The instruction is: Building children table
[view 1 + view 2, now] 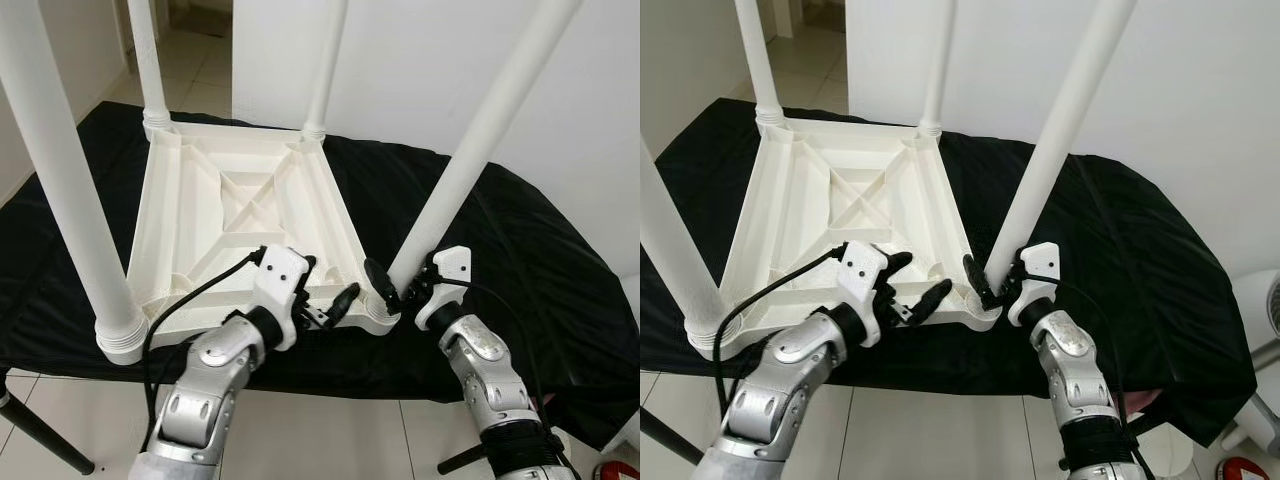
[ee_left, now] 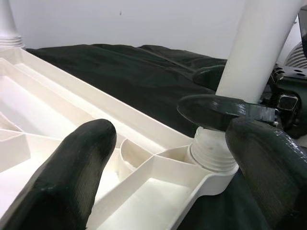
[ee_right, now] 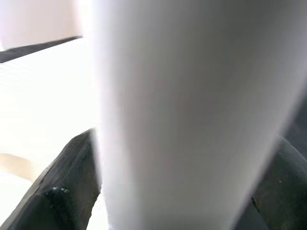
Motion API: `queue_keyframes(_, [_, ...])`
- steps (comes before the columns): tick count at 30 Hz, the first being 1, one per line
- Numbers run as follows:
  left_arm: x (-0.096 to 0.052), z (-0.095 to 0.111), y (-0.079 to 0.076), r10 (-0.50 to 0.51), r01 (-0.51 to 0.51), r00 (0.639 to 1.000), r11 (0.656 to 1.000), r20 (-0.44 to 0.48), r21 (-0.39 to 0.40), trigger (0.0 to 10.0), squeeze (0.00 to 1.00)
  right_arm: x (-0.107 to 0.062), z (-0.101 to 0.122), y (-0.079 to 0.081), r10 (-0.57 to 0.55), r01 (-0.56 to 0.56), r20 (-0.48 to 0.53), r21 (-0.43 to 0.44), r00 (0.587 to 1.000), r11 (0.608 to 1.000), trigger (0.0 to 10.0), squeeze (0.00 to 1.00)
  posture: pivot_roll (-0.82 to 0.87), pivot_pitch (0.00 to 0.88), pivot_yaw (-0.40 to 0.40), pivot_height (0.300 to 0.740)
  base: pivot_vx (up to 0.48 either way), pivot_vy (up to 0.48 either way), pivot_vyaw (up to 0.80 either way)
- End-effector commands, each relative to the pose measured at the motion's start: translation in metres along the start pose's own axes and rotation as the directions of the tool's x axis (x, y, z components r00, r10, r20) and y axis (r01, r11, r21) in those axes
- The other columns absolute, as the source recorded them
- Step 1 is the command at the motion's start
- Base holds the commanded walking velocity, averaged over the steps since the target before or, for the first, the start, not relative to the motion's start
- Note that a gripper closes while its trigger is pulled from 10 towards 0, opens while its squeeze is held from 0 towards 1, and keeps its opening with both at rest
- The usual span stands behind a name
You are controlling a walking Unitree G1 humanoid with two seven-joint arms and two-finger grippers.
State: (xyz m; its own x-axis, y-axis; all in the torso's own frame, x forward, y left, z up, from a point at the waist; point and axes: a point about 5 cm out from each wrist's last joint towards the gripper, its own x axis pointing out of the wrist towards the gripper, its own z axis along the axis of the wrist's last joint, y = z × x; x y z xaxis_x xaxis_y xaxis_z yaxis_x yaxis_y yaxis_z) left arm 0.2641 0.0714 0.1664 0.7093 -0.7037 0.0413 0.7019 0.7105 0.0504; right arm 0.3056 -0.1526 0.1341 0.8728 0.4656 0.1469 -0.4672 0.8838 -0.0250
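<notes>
Jaws around leg [image 1: 470, 165], white table [image 1: 225, 215] (upturned)

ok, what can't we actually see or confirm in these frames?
- Leg tops: all four legs run out of frame in both eye views.
- Thread seating: the right gripper closes around the near right leg just above its base; the joint with the tabletop shows, but not how tight it is.
- Right wrist view: blurred white leg at close range, no detail.
- Left gripper: open over the tabletop rim; contact unclear.
- Black cloth: hides whatever supports it.

table [image 1: 225, 215] upturned on cloth [image 1: 520, 260] | four legs up (one [image 1: 470, 160] front right)
</notes>
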Motion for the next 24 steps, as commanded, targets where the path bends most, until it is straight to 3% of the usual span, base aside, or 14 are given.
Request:
queue_keyframes(1, [-0.002,-0.002,-0.003,-0.025,0.025,1.0,0.998,-0.008,0.049,10.0,0.0,-0.004,-0.002,-0.001,0.023,-0.023,-0.007,-0.023,1.0,0.999,10.0,0.0,0.0,0.0,-0.145,0.74,0.0,0.0,0.0])
queue_keyframes(10, [-0.003,-0.007,0.003,0.006,-0.001,0.999,0.988,-0.036,0.153,10.0,0.0,-0.005,-0.004,-0.009,0.073,-0.073,-0.013,-0.01,0.997,0.997,10.0,0.0,0.02,0.0,-0.141,0.74,0.0,0.0,0.0])
queue_keyframes(12, [-0.004,-0.009,0.003,0.001,0.006,0.999,0.992,-0.047,0.128,10.0,0.0,-0.005,-0.004,-0.01,0.075,-0.075,-0.014,0.0,0.997,0.997,10.0,0.0,0.02,0.0,-0.141,0.74,0.0,0.0,0.0])
queue_keyframes(13, [-0.004,-0.011,0.005,0.009,-0.002,0.998,0.994,-0.065,0.106,10.0,0.0,-0.005,-0.005,-0.009,0.084,-0.084,-0.016,0.005,0.996,0.996,9.1,0.0,0.04,0.0,-0.142,0.74,0.0,0.0,0.0])
queue_keyframes(14, [-0.004,-0.011,0.005,0.016,-0.011,0.998,0.997,-0.067,0.079,10.0,0.0,-0.005,-0.008,-0.01,0.093,-0.093,-0.03,0.01,0.995,0.996,0.0,0.0,0.05,0.0,-0.149,0.74,0.0,0.0,0.0])
queue_keyframes(24, [0.003,-0.007,-0.003,0.048,-0.046,0.998,0.995,-0.026,0.093,10.0,0.0,-0.005,-0.021,-0.012,0.113,-0.11,-0.07,0.053,0.991,0.993,0.0,0.0,0.05,0.0,-0.152,0.74,0.0,0.0,0.0])
